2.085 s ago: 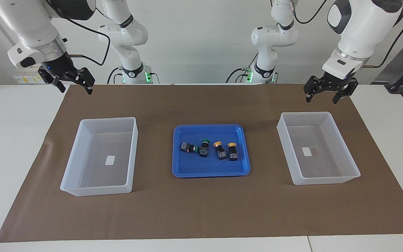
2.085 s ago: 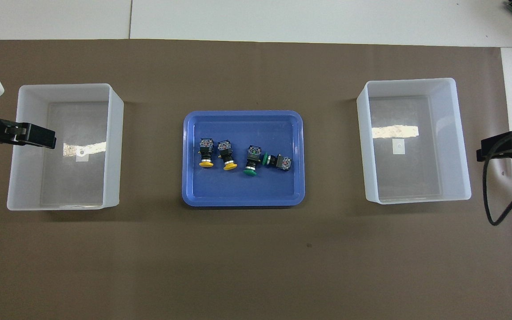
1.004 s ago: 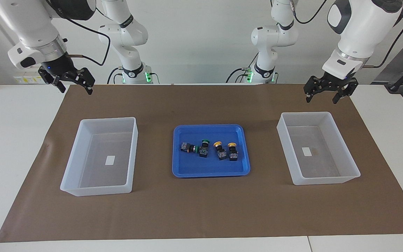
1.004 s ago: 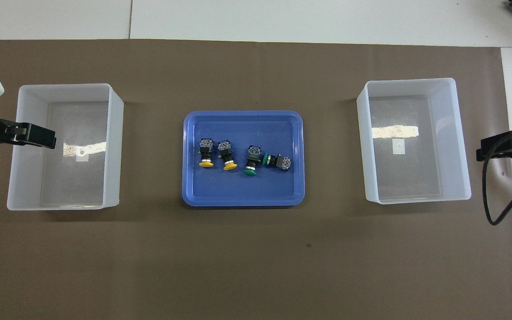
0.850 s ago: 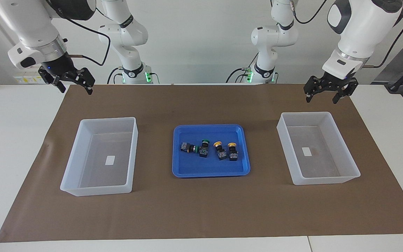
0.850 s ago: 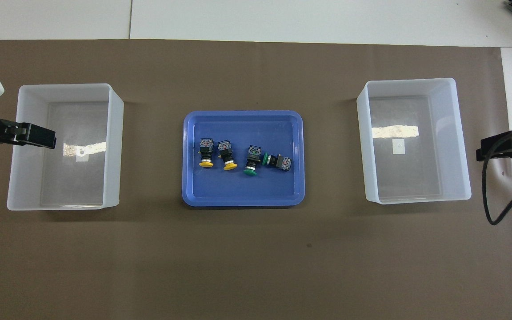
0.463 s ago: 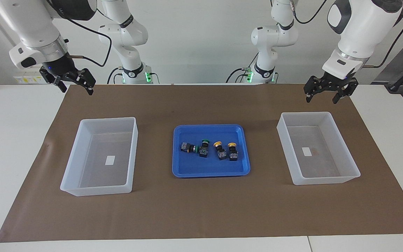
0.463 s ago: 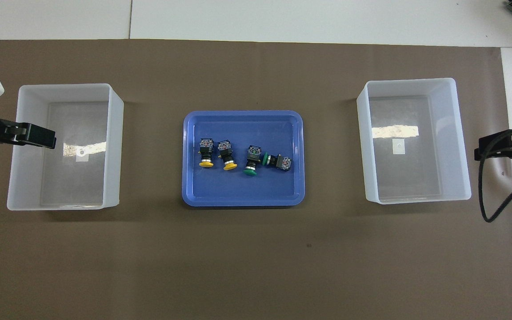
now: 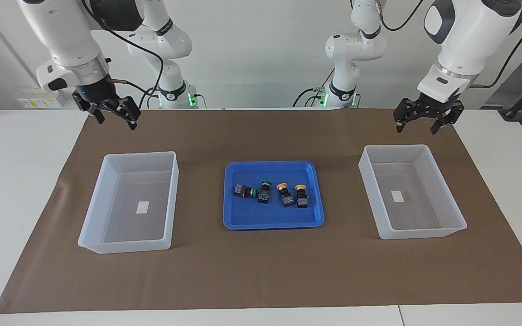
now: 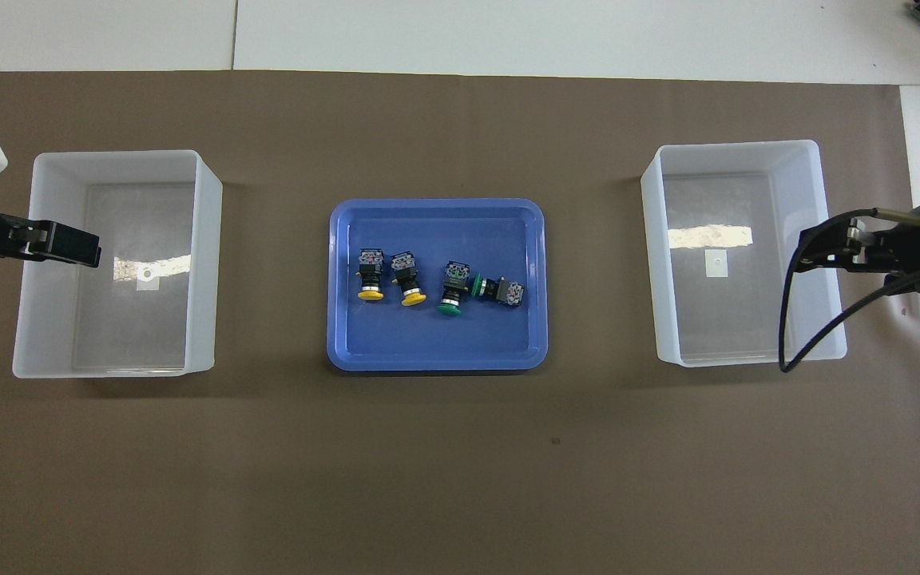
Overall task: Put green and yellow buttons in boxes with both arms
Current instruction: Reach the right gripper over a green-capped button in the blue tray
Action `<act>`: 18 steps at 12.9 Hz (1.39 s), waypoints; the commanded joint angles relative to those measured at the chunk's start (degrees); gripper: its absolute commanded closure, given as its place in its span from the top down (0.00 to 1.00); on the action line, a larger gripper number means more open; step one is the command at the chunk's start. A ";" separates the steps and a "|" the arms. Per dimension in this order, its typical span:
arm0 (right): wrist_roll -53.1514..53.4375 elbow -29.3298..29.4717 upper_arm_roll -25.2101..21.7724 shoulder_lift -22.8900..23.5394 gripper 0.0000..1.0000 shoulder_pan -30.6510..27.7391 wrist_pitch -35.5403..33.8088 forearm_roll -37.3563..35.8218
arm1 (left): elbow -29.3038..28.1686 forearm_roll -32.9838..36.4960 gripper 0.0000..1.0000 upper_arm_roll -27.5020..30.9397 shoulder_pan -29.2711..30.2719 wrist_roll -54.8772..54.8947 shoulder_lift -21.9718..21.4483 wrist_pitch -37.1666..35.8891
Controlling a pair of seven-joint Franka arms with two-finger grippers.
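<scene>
Brown mat covering white surface [image 9: 12, 181]; blue tray [image 9: 243, 219] sitting mid-mat, keeping all four buttons reachable by both arms; two green buttons [image 9: 257, 192] lying toward right arm's end, two yellow buttons [image 9: 292, 194] toward left arm's; boxes [image 9: 127, 203] flanking tray, holding only labels; right gripper [image 9: 113, 116] and left gripper [image 9: 419, 122] hovering open-jawed, gripping nothing.

A white surface [image 9: 16, 190] carries a brown mat [image 9: 261, 271]; on it sit two boxes [image 9: 129, 203] [image 9: 410, 192] flanking a blue tray [image 9: 272, 222].
</scene>
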 commanded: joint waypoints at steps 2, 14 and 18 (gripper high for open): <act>15.20 -5.27 0.14 0.39 1.00 5.92 7.48 0.24 | -1.08 1.33 1.00 0.06 -0.17 -0.76 -1.12 -0.27; 55.74 -0.08 0.32 22.80 1.00 22.02 29.80 6.74 | -1.08 1.33 1.00 0.06 -0.17 -0.76 -1.12 -0.27; 61.20 -3.33 0.32 25.71 1.00 25.09 36.40 6.84 | -1.08 1.33 1.00 0.06 -0.17 -0.76 -1.12 -0.27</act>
